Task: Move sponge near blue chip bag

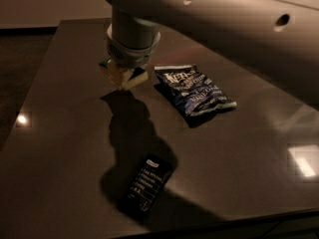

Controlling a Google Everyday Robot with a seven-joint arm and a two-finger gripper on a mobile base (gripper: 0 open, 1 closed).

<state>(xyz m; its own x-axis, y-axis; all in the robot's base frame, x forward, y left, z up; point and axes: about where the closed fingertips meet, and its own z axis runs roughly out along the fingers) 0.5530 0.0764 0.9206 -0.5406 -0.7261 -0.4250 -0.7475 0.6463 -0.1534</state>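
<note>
My gripper (124, 76) hangs under the big pale arm at the upper middle of the camera view, shut on the sponge (133, 77), of which pale yellow foam shows below the wrist. It is held just above the dark table (60, 133). The blue chip bag (194, 89), crinkled dark blue foil with white lettering, lies flat just to the right of the sponge, a small gap apart.
A narrow black bar wrapper (145, 185) lies near the table's front edge, in the arm's shadow. The table's left edge drops to a dark floor (20, 59). Bright light spots reflect at the left and right of the table.
</note>
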